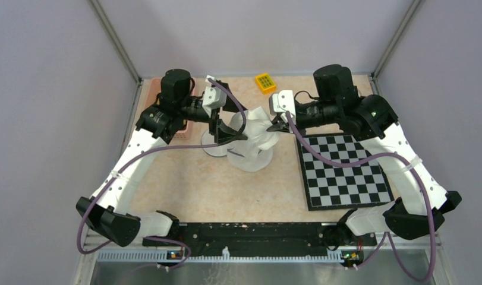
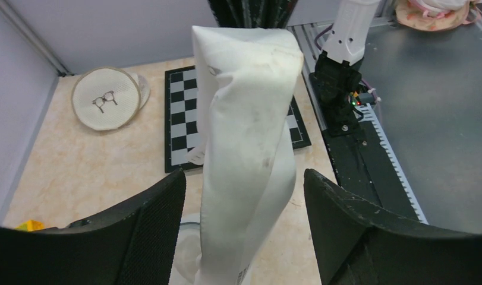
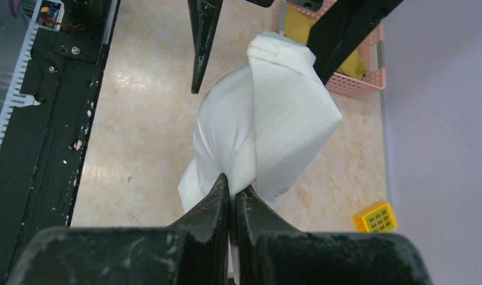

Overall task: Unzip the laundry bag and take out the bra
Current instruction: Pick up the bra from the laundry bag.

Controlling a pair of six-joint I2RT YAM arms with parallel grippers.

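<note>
Right pincer (image 3: 232,196) is clamping tight on a fold of the white laundry bag (image 3: 286,113), jaws pressed together with cloth between them. It is holding the bag's upper part raised above the tabletop (image 1: 214,184) at mid-table, so the cloth is hanging tall and twisted. The bag's lower end is hanging clear of the tabletop.

Left pincer (image 2: 244,175) is standing wide open, one finger on each side of the hanging bag. A gap is showing on both sides, with no cloth touched.

Bra and zipper are not showing in any view.

Checkered mat (image 1: 345,172) is lying just right of the bag. Pink basket (image 3: 357,77) is sitting at the far-left edge behind the left arm. Yellow block (image 1: 265,82) is sitting near the back wall, well apart. Bare tabletop is lying open between the bag and the arm bases.
</note>
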